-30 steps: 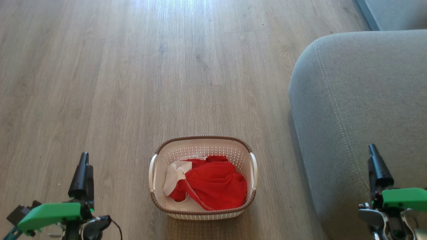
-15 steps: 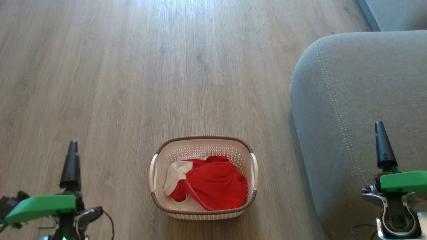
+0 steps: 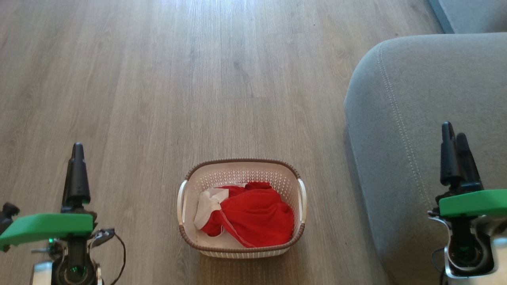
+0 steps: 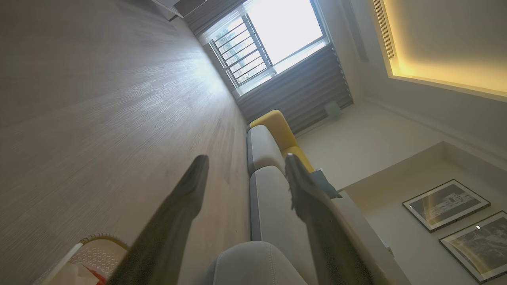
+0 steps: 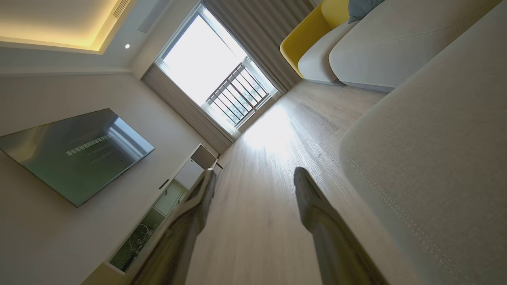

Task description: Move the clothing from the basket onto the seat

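The wood floor [image 3: 150,87] takes up most of the room in front of the robot. The big grey seat [image 3: 420,103] stands on the robot's right side. The white basket [image 3: 242,162] with the brown rim sits on the floor, right in front of the robot and near the seat, not touching it. The red clothing [image 3: 257,217] is all bunched up inside the basket, with a white bit poking out on the left. The left gripper [image 4: 245,160] hangs out to the left of the basket, well apart from it, over bare floor. The right gripper [image 5: 253,172] hangs on the other side, by the seat. Both sets of jaws are wide open and hold nothing. So I think the job has only just begun. The step in hand is going for the clothes, and none have been moved yet. Next, I think one arm has to swing in over the basket, tip its fingers down, go into the red heap and pinch a good fold. It should stay off the rim, or the basket may slide or lift with the cloth.
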Controlling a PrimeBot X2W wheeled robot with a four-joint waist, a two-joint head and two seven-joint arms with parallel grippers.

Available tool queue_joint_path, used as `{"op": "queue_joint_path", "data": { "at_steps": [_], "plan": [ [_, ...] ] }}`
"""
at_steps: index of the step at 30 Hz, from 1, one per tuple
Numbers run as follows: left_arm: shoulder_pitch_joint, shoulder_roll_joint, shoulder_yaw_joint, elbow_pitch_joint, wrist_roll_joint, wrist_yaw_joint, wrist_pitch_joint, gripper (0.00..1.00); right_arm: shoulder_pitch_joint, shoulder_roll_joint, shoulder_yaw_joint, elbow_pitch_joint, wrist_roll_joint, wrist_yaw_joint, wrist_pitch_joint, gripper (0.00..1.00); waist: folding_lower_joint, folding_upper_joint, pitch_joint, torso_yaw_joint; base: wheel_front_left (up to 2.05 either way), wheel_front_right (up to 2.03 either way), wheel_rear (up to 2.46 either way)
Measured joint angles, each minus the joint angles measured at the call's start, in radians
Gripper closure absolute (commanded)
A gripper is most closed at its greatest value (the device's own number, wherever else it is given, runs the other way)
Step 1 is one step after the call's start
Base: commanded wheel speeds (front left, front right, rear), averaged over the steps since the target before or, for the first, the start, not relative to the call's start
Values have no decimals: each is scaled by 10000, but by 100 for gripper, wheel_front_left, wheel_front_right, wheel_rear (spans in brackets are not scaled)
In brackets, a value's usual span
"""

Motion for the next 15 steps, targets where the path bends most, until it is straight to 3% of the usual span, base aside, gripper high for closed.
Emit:
{"op": "queue_joint_path", "data": {
  "at_steps": [15],
  "plan": [
    [-167, 8, -1536, -2004, 3963, 1722, -399, 0, -17, 0, 704, -669, -2594, 0, -401, 0, 0, 0, 163, -39, 0, 0, 0]
  ]
}}
